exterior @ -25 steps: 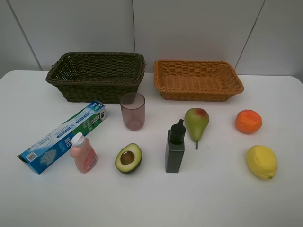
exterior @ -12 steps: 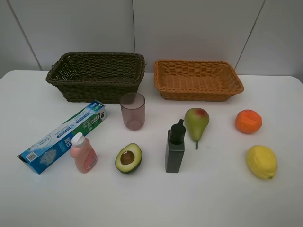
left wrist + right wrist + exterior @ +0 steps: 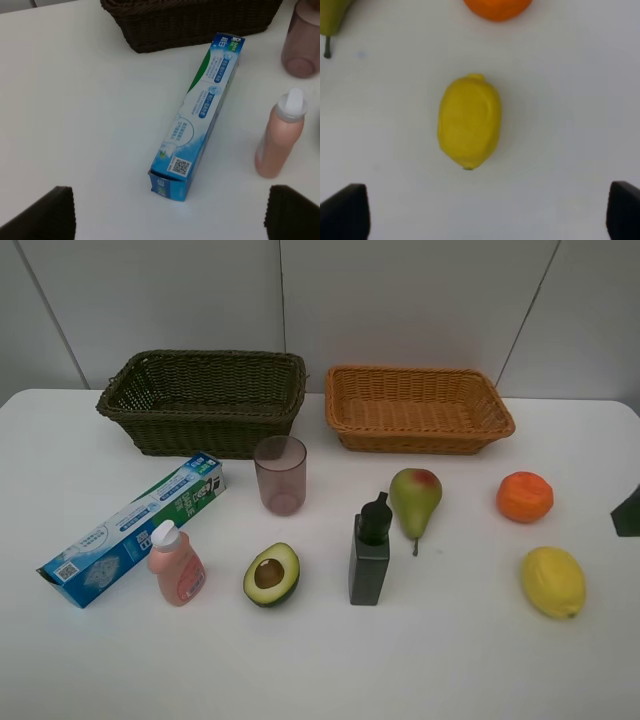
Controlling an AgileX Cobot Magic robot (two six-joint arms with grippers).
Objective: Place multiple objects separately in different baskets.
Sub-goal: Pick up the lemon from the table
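**A:** One change from the earlier overhead views: a dark piece of the right arm (image 3: 628, 512) has come in at the right edge. Nothing on the surface (image 3: 320, 670) has shifted.

**B:** So it's heading for the lemon (image 3: 469, 121)?

**A:** That's my reading. The lemon lies on the surface, just nearer than the orange (image 3: 524, 496), and the wrist camera has it almost centred. The right jaws stand wide open with nothing in them. The left jaws are the same, wide and empty, held high, short of the toothpaste box (image 3: 200, 117) and the pink pump bottle (image 3: 280, 137).

**B:** How should the pick go?

**A:** Come straight down and close across the lemon's narrow width, not end to end. It's rounded, so an off-centre grip could squirt it sideways toward the orange. Then lift well clear of the rim of the orange-tan basket (image 3: 418, 408), which stands closest.

**B:** What can't you make out?

**A:** Only the tips of each pair of jaws show, cut off by the frame. Overhead, the left arm isn't visible at all. The near wall of the dark basket (image 3: 205, 400) hides part of its floor. Nothing shows which basket is meant for the fruit.
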